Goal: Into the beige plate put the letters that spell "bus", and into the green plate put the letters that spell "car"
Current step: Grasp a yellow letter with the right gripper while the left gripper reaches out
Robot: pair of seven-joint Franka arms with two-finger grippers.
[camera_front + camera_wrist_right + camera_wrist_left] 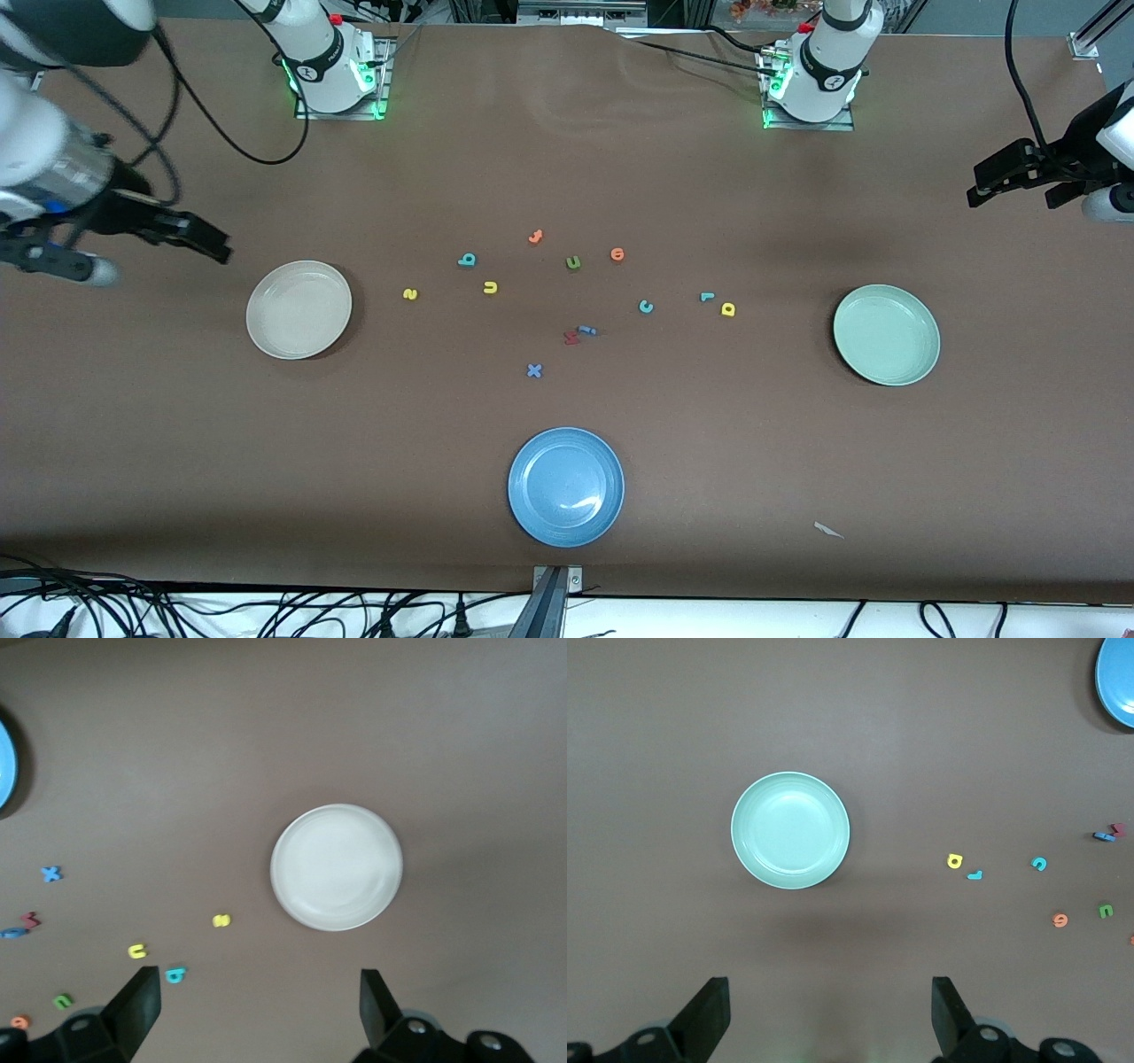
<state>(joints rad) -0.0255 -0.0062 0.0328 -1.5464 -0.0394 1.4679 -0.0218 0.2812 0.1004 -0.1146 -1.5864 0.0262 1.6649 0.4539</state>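
The beige plate (299, 309) (336, 866) lies toward the right arm's end, the green plate (886, 334) (790, 830) toward the left arm's end. Both hold nothing. Teal b (467, 260) (176, 974), yellow u (490, 287) (137, 950) and yellow s (409, 294) (221, 920) lie beside the beige plate. Teal c (646, 307) (1039, 864), teal r (706, 297) (974, 874) and yellow a (728, 309) (954, 860) lie toward the green plate. My right gripper (213, 244) (260, 1005) hangs open over bare table by the beige plate. My left gripper (979, 190) (830, 1010) hangs open over the table's end past the green plate.
A blue plate (566, 486) sits nearest the front camera. Among the letters lie an orange letter (535, 237), a green u (573, 262), an orange o (617, 255), a red letter (571, 337), a blue i (587, 331) and a blue x (533, 370). A paper scrap (828, 530) lies near the front edge.
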